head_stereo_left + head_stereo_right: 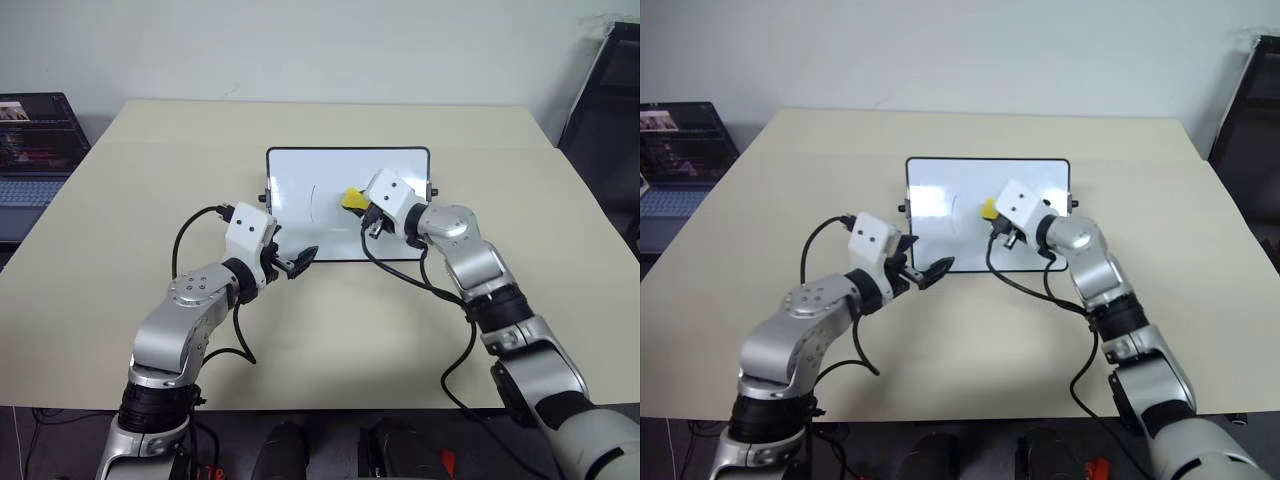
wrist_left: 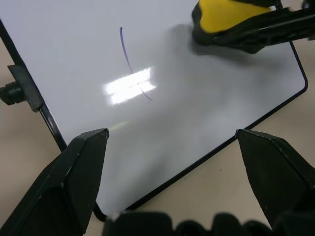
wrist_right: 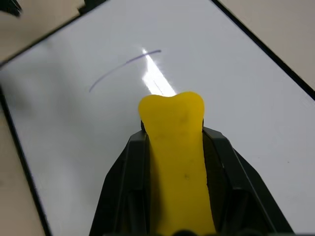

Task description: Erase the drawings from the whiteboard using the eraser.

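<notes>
The whiteboard stands tilted in the middle of the beige table. One thin dark stroke of the drawings stands left of the board's centre, also clear in the wrist views. My right gripper is shut on the yellow eraser, whose tip hangs over the board just right of the stroke. My left gripper stands open at the board's near left corner, with the board's black frame showing between its fingers. I cannot tell whether it touches the board.
An open laptop sits on a lower desk at the far left. A black chair stands past the table's right edge. Black cables trail from both wrists over the tabletop.
</notes>
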Controlling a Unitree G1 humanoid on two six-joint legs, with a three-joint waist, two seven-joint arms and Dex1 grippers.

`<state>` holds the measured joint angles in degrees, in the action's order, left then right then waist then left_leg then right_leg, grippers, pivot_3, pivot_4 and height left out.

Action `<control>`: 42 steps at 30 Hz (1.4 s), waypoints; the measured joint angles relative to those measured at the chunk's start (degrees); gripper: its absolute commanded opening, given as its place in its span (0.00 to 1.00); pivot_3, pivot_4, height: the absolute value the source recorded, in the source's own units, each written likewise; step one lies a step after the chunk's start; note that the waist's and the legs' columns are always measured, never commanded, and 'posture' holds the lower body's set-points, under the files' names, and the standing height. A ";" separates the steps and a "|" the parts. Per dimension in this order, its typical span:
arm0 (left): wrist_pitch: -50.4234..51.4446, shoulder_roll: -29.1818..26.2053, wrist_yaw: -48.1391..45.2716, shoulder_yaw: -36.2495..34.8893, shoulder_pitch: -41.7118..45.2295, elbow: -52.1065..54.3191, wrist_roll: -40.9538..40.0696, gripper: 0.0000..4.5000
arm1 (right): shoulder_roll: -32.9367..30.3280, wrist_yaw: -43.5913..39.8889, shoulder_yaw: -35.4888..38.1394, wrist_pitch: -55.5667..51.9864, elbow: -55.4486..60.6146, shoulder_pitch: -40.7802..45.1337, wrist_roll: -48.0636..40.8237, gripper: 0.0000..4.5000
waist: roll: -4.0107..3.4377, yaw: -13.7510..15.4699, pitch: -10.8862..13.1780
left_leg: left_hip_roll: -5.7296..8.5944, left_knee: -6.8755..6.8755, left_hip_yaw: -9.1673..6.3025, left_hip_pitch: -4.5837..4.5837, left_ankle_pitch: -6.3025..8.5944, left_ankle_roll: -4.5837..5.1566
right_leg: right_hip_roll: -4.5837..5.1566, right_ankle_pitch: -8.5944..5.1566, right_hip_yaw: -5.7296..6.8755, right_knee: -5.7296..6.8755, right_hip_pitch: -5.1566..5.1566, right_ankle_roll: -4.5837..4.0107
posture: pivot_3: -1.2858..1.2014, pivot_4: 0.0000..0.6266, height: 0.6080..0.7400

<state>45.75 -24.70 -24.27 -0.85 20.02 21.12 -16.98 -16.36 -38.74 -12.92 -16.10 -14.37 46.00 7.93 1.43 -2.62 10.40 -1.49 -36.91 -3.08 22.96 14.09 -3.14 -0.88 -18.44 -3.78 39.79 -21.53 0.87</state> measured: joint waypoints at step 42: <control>-12.78 2.28 7.10 -5.61 -9.11 -0.03 1.90 1.00 | 5.58 7.22 -4.09 2.29 -2.71 3.58 -3.12 0.24 | 0.02 0.28 0.02 | -0.02 0.00 0.07 -0.03 0.01 0.01 | -0.03 0.00 -0.04 -0.02 -0.02 0.00 | 0.52 0.24 1.00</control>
<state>32.97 -22.42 -17.17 -6.46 10.92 21.10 -15.08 -10.79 -31.52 -17.01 -13.81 -17.07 49.58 4.80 1.45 -2.34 10.42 -1.51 -36.91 -3.01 22.93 14.10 -3.13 -0.90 -18.44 -3.82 39.77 -21.54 0.87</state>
